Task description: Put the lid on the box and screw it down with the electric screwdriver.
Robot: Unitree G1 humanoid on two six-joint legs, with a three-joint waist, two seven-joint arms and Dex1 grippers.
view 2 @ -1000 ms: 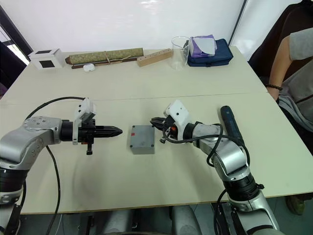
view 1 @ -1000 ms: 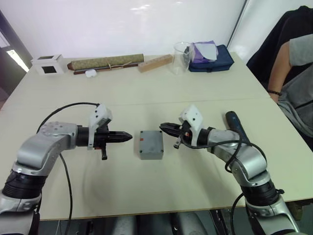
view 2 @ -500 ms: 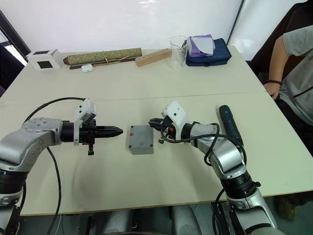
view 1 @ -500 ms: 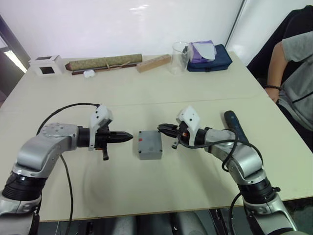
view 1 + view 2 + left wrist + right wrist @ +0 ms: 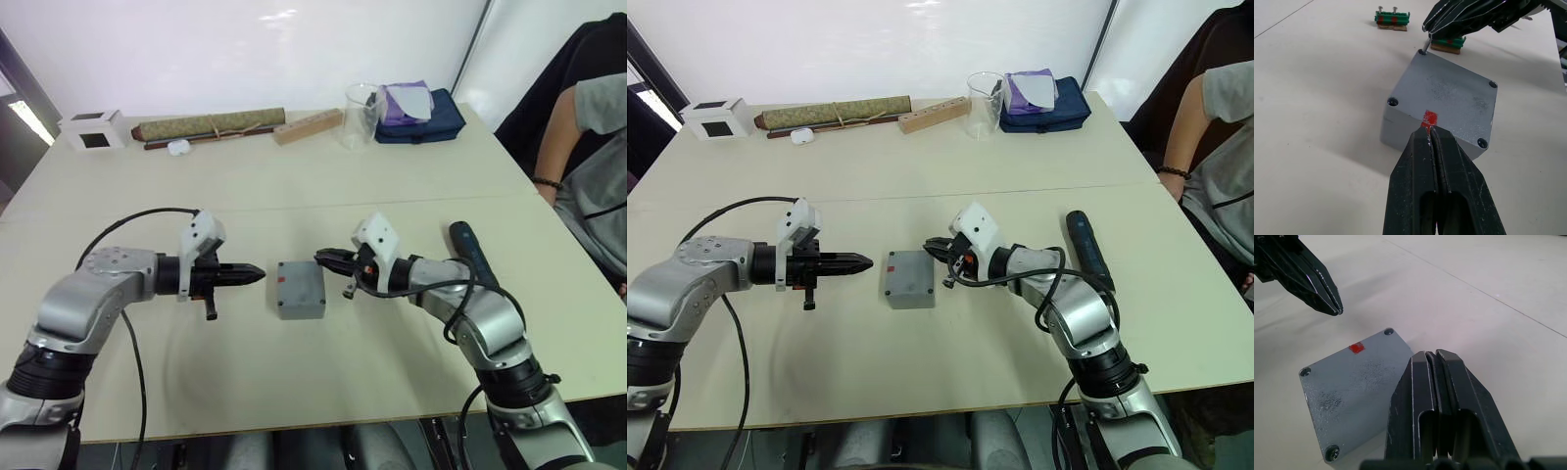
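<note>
Sitting lidded, box mid-table btwn two closed claws

Table (image 5: 294, 186): big pale beige top, seam running across it just beyond the arms.

Person (image 5: 593, 166) at table's right edge, grey shirt, dark band on wrist.

Far edge clutter, big to small: scroll (image 5: 211, 124), greenish, lying along the edge; navy bag (image 5: 426, 119) w/ purple cloth on top; wood block (image 5: 308, 126); clear beaker (image 5: 363, 115) just beside the bag; white cube (image 5: 94, 128) w/ dark window at far left corner; small white item (image 5: 177, 147) in front of the scroll.

Screwdriver (image 5: 472, 252): long dark blue pen shape, lying flat on table to the right of the right arm, not held. Tip can't be made out.

Box (image 5: 300, 290): small grey square, centre of the near half of table, btwn the two claws. Lid (image 5: 1454, 100) sits on top, flush w/ the walls: flat grey plate, rounded corners, dull scuffed patch in the middle, small red mark near the edge facing the left claw. Dark screw holes at its corners.

Left claw (image 5: 257, 274): fingers pressed together, nothing in them, tip pointing at the box's red-mark side, just short of it.

Right claw (image 5: 323, 257): fingers also pressed together. Its tip hangs over the lid's far right corner; touching or not, can't tell.

Two small green-red strips (image 5: 1392, 19) w/ metal pins lie on the table beyond the box, seen from left wrist.
</note>
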